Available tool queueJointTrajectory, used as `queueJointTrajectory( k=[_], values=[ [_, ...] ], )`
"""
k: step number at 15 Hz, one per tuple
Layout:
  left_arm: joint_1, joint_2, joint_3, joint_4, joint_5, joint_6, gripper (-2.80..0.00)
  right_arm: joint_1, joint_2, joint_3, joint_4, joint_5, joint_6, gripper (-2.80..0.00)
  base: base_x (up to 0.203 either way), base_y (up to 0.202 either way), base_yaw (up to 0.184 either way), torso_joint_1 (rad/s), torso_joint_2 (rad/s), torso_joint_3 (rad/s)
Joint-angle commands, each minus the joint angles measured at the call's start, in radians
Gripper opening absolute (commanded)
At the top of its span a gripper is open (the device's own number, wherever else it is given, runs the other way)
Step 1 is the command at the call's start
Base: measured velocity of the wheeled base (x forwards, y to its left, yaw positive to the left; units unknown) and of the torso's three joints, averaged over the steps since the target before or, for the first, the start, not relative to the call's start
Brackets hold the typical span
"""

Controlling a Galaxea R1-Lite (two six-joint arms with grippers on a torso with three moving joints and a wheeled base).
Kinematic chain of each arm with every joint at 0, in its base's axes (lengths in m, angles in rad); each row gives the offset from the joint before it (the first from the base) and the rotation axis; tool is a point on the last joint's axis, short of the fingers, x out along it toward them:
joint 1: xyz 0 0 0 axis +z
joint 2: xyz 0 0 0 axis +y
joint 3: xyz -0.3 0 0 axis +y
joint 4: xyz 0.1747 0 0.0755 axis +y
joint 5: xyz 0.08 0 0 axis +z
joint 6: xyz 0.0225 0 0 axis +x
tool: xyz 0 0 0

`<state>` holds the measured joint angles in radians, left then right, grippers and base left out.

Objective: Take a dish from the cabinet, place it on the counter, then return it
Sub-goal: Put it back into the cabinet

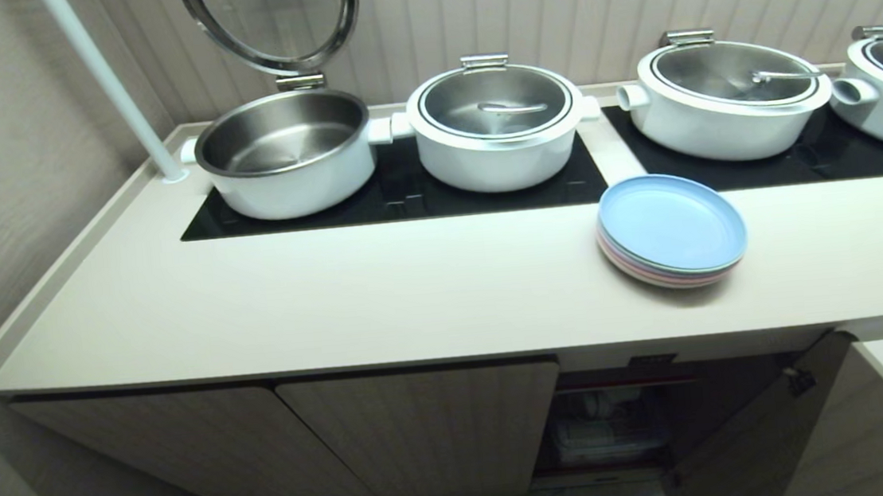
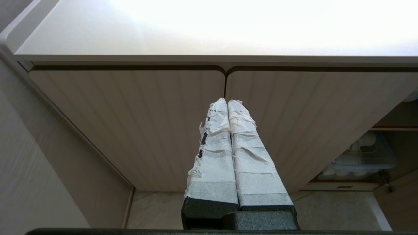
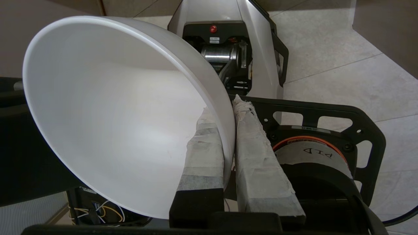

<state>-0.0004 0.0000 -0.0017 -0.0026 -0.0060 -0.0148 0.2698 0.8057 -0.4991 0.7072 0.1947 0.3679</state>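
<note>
Two grippers, one job: on my left, the left gripper [image 2: 227, 101] hangs parked with its taped fingers pressed together on nothing, facing the cabinet [image 2: 130, 127] doors. On my right, the right gripper [image 3: 228, 111] is clenched on the rim of a white bowl [image 3: 114, 111], held low, tipped on edge, out of head view. The counter [image 1: 413, 290] lies above and ahead, so I judge the right arm must lift and level it.
</note>
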Motion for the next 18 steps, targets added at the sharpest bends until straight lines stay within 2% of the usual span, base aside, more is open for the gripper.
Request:
queueJointTrajectory(
  k=[1,10,18],
  values=[
    [0.000,0.000,0.000,0.000,0.000,-0.001,-2.80,0.001,0.000,0.001,0.006,0.002,0.001,-2.80,0.000,0.000,0.000,-0.064,0.14,0.069],
    [0.000,0.000,0.000,0.000,0.000,-0.001,-2.80,0.002,-0.005,0.002,0.008,0.002,0.019,-2.80,0.000,0.000,0.000,-0.091,0.19,0.100],
    [0.000,0.000,0.000,0.000,0.000,-0.001,-2.80,0.009,-0.005,0.002,0.008,0.002,0.022,-2.80,0.000,0.000,0.000,-0.139,0.30,0.153]
  ],
)
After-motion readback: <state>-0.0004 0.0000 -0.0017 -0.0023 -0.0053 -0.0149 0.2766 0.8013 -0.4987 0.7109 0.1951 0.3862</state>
